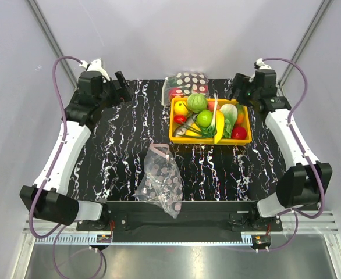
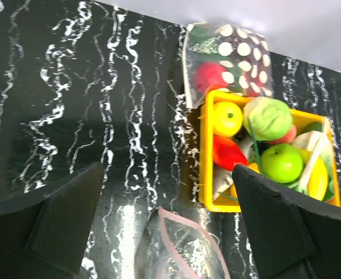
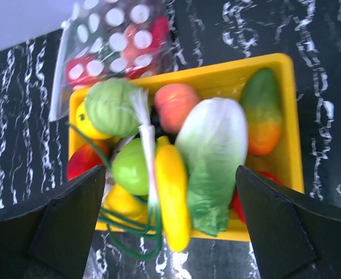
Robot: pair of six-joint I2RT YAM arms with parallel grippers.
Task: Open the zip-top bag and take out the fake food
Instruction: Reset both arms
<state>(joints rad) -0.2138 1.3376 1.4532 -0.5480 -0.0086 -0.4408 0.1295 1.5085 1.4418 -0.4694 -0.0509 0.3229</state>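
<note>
Your left gripper [image 1: 120,87] hangs over the far left corner of the desk [image 1: 124,145], fingers [image 2: 66,224] spread wide, nothing between them. Your right gripper [image 1: 238,87] sits over the far right corner, likewise spread and empty.

The zip-top bag [image 1: 160,179] lies crumpled at the near edge, left of centre, well apart from both grippers. Its pink zip strip [image 2: 182,228] points toward the far edge.

The fake food [image 1: 205,116] is heaped in a yellow tray [image 1: 210,140] near the far edge, right of centre: green apple [image 1: 204,118], round cabbage [image 1: 196,103], napa cabbage [image 3: 212,151]. A polka-dot bag [image 1: 188,82] lies behind the tray, touching it.
</note>
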